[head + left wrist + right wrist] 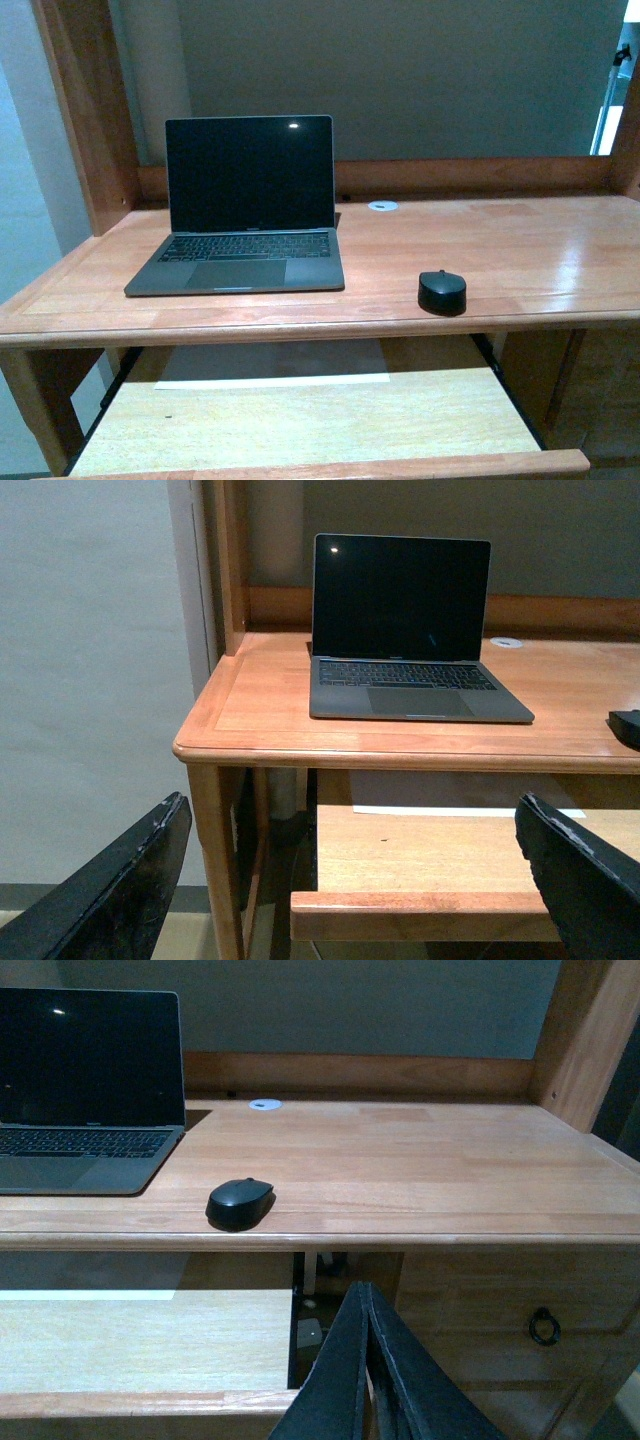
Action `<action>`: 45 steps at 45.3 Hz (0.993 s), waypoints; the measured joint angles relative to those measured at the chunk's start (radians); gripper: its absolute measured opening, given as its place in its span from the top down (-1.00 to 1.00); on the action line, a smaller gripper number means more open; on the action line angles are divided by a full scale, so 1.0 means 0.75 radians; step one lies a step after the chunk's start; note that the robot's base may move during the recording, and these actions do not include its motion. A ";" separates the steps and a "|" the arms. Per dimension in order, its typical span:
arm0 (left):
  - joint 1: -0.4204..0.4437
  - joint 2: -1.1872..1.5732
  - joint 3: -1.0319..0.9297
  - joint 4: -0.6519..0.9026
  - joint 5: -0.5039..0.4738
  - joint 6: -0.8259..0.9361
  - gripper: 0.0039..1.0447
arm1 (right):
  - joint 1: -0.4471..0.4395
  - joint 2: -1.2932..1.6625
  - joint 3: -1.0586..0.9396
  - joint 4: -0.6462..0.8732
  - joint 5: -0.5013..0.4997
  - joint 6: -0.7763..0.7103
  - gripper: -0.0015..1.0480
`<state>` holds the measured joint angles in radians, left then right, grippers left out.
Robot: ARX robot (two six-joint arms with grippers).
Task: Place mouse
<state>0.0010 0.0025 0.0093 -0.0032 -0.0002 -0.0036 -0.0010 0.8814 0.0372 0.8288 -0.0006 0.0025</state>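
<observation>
The black mouse (442, 291) lies on the wooden desk top (520, 250), near its front edge and right of the open grey laptop (245, 212). It also shows in the right wrist view (240, 1203), and only its edge shows in the left wrist view (627, 727). My left gripper (350, 880) is open and empty, low in front of the desk's left corner, its black fingers (110, 890) wide apart. My right gripper (367, 1305) is shut and empty, below the desk's front edge, short of the mouse. Neither arm shows in the front view.
A pull-out keyboard tray (300, 425) is extended under the desk top. A white round grommet (383, 206) sits at the back of the desk. A drawer with a ring pull (544, 1327) is under the desk's right side. Wooden posts (85, 110) flank the desk.
</observation>
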 joint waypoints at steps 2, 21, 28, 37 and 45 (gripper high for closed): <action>0.000 0.000 0.000 0.001 0.000 0.000 -0.88 | 0.000 -0.076 -0.009 -0.066 0.000 -0.001 0.96; 0.000 0.000 0.000 0.000 0.000 0.000 -0.88 | 0.000 -0.632 -0.029 -0.565 0.000 -0.001 0.96; 0.000 0.000 0.000 0.000 0.000 0.000 -0.88 | 0.000 -0.719 -0.029 -0.643 0.000 -0.001 0.96; 0.000 0.000 0.000 0.000 0.000 0.000 -0.88 | 0.000 -0.791 -0.029 -0.718 0.000 -0.001 0.96; 0.000 0.000 0.000 0.000 0.000 0.000 -0.88 | 0.000 -0.864 -0.029 -0.791 0.000 -0.001 0.96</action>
<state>0.0010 0.0025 0.0093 -0.0032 -0.0002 -0.0036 -0.0010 0.2337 0.0154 0.2356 -0.0006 0.0021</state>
